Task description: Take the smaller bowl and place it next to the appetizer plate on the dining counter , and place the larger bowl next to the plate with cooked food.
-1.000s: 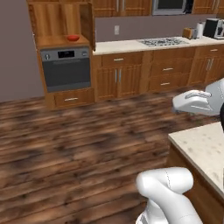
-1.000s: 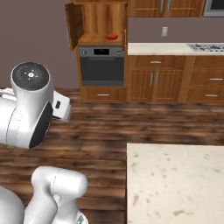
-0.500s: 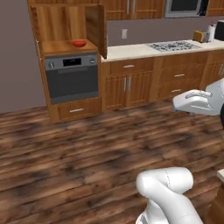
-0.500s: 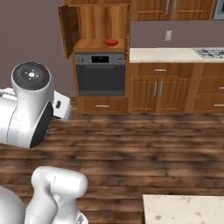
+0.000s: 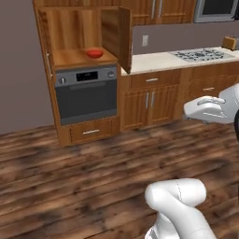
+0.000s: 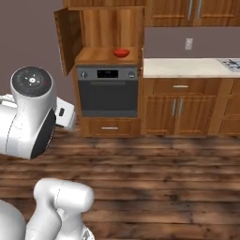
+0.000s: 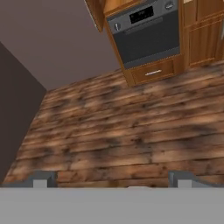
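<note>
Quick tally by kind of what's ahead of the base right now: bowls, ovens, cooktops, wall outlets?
Red bowl: 1, on the shelf in the open cabinet above the oven
Built-in oven: 1
Gas cooktop: 1, on the wall counter
Wall outlet: 1
Total: 4

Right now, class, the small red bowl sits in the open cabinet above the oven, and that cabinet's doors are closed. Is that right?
Not quite. The smaller bowl does sit on the shelf of the cabinet above the oven, but the cabinet stands open, its door swung outward. The left base view shows this, and the right base view agrees.
</note>
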You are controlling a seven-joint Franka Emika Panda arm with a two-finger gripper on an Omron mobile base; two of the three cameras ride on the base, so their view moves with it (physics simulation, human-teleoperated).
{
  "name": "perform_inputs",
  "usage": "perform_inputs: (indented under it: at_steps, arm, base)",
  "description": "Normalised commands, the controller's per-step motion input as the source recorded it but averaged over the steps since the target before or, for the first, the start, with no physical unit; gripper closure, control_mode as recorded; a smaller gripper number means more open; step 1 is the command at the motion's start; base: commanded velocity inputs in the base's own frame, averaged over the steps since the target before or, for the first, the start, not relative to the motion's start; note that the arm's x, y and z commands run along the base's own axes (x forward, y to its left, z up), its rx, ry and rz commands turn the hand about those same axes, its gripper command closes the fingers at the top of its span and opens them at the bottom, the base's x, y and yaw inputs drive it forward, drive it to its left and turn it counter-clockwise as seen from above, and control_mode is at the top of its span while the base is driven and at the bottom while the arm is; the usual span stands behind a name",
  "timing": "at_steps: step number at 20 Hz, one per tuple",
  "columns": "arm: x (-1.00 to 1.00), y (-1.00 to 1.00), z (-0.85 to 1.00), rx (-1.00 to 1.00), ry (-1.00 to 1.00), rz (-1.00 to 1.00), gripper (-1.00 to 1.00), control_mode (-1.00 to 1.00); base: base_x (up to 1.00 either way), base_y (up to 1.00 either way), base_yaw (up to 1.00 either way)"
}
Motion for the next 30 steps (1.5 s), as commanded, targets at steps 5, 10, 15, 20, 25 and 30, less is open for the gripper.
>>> perform_inputs:
  at_steps: [5,10,15,20,25,30]
  arm:
    - [0.00,0.00,0.00,0.00,0.00,0.00,-1.00,1.00]
    - [0.00,0.00,0.00,0.00,0.00,0.00,-1.00,1.00]
    - [0.00,0.00,0.00,0.00,0.00,0.00,-1.00,1.00]
    - [0.00,0.00,0.00,0.00,0.00,0.00,-1.00,1.00]
    - [0.00,0.00,0.00,0.00,0.00,0.00,-1.00,1.00]
    - [0.00,0.00,0.00,0.00,0.00,0.00,-1.00,1.00]
  base:
    - [1.00,0.21,-0.04]
    - [1.00,0.29,-0.05]
    - [1.00,0.29,-0.05]
    - [1.00,0.22,-0.02]
    - [1.00,0.20,0.00]
    - [1.00,0.06,0.00]
